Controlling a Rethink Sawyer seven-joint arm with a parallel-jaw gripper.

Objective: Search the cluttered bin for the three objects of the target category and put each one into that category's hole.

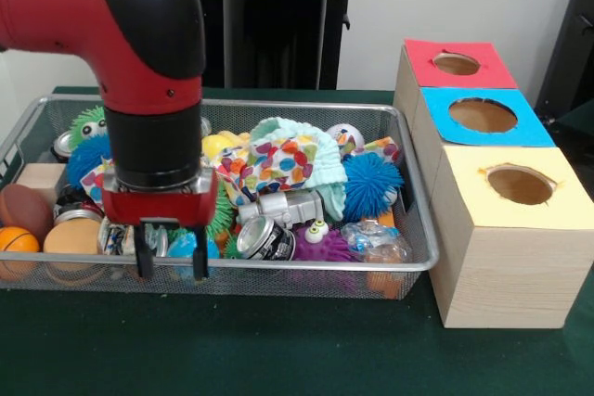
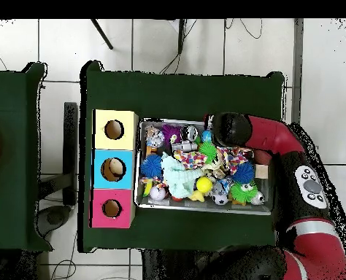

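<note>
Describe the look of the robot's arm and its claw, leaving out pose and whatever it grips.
The arm is glossy red with rounded black joint sections and a black cylindrical wrist. Below it sits a red block with a grey plate, carrying the claw, which has two short black fingers. Overhead, a grey panel with dark buttons marks the arm's red segment. No loose cables show on the arm.

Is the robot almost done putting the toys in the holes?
Not yet, it looks like. The mesh bin is still piled with toys, cans and cloth, and nothing shows in the red hole, blue hole or yellow hole. Right now the gripper is open, empty, low at the bin's near edge. Finding, grabbing and dropping the toys is still left.
</note>
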